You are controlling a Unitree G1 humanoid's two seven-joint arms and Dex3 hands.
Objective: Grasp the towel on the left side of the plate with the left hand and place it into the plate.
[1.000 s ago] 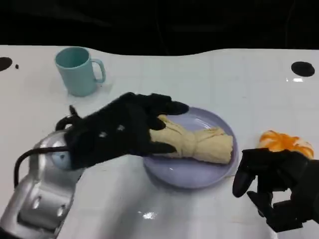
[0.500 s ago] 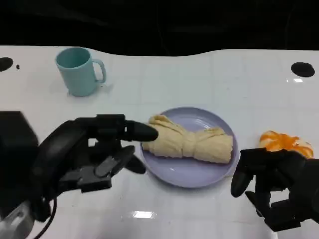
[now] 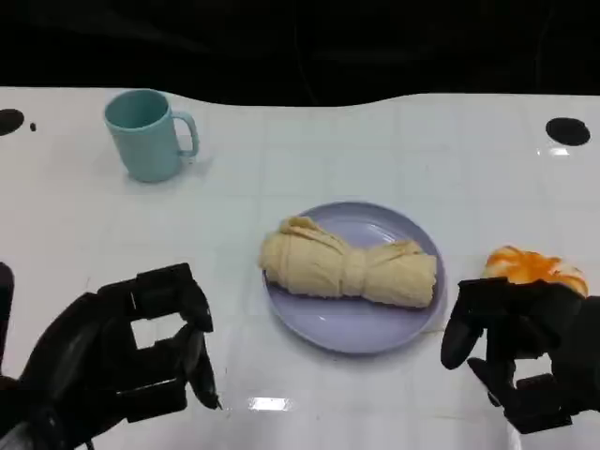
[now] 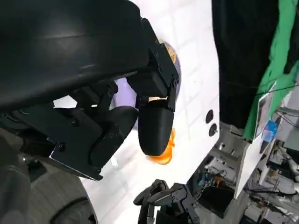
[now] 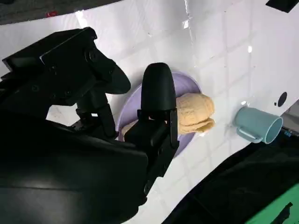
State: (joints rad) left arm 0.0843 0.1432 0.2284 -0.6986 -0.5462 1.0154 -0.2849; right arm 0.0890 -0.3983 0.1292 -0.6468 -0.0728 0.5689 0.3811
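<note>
White tiles cover the tabletop [image 3: 394, 150] before us, with darkness beyond its far edge. We see the towel [image 3: 347, 265], a pale yellow bundle cinched near its middle, lying across the lavender plate [image 3: 356, 328] at the centre; one end of it reaches the plate's left rim. Our left hand [image 3: 122, 361] hovers low at the near left, apart from the plate, its fingers [image 3: 169, 286] loosely curled but parted, holding nothing. Our right hand [image 3: 520, 347] sits at the near right, just beside the plate's right edge, its fingers [image 3: 461, 330] bent and separated, also holding nothing. Behind that hand lies an orange object [image 3: 530, 265] on the tabletop, touching neither plate nor towel as far as we can tell. A teal mug [image 3: 145, 133] stands upright at the far left, well apart from the plate, its handle turned toward the right. From the right wrist view we see the towel [image 5: 195, 109] resting on the plate [image 5: 189, 84], with the mug [image 5: 257, 123] beyond it.
</note>
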